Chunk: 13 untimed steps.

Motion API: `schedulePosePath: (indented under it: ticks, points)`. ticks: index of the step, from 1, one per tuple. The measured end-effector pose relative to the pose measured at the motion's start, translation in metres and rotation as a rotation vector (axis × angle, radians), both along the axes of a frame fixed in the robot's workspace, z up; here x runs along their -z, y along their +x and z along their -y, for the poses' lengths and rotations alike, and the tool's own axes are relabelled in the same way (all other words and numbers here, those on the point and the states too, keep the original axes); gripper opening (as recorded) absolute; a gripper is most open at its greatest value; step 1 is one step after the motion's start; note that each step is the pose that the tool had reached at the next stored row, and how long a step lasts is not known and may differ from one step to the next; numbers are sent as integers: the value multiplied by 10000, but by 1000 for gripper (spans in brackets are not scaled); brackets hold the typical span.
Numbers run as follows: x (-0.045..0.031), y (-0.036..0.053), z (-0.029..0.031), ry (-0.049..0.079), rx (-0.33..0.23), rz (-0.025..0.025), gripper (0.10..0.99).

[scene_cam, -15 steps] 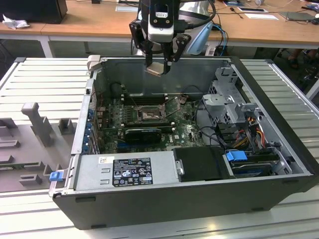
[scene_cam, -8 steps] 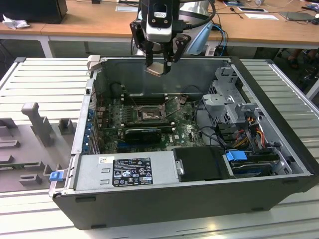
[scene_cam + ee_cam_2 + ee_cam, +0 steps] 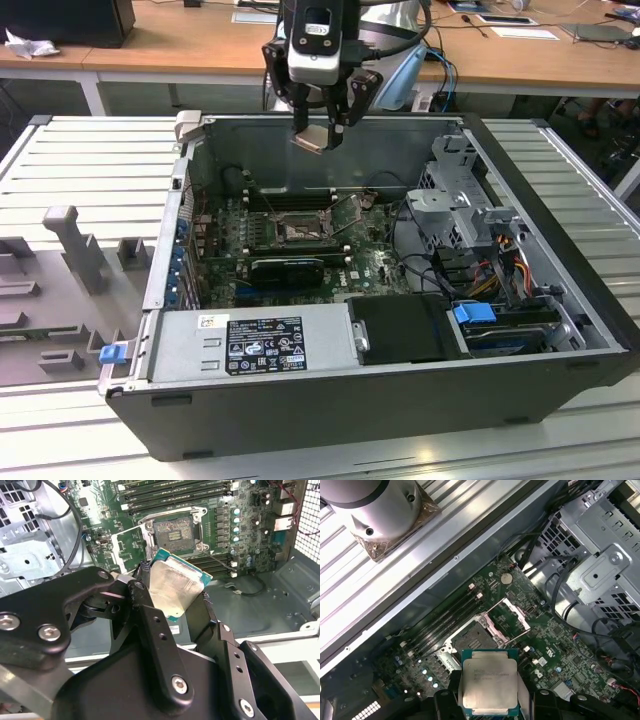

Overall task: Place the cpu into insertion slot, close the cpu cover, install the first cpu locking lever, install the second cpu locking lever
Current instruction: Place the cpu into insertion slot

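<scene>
**Desk:** Where's the cpu?

**Me:** I have the gripper (image 3: pixel 322 128) pinching it, one of the fingers (image 3: pixel 145 617) on each of two opposite edges. The cpu (image 3: pixel 313 137) hangs in the air near the far wall inside the case (image 3: pixel 400 410), well above the board (image 3: pixel 370 255). The slot (image 3: pixel 470 636) sits on the board near the far wall. It is bare, and the cover (image 3: pixel 512 615) is swung open just beside it.

**Desk:** What worries you from here?

**Me:** Mostly the tilt. In the exterior view the cpu isn't level, and one corner hangs lower than the rest. If I brought it down like that, I think the low corner would reach the slot's contacts first and could bend them. The grip also has only thin edges to hold, so I'd guess a knock against the case wall or the raised cover could shift the cpu or drop it onto the board.

**Desk:** Which way does it point?

**Me:** It's square, so I can't give you a real long axis. In both wrist views the silver lid faces the cameras, so I judge the contact side faces the board, which is right. In the first wrist view its edges look turned against the slot's edges. If that twist is real, it would ride up on the rim instead of seating. I can't make out the corner mark from here.
</scene>
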State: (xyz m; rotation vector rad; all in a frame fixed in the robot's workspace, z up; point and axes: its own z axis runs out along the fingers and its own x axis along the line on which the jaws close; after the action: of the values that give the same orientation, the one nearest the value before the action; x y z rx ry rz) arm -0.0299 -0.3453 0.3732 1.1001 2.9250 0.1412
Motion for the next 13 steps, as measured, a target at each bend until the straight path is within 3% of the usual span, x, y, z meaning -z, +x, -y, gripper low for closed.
schedulePosePath:
  ticks: [13]
  points:
    - [0, 0, 0, 0, 785, 0, 525]
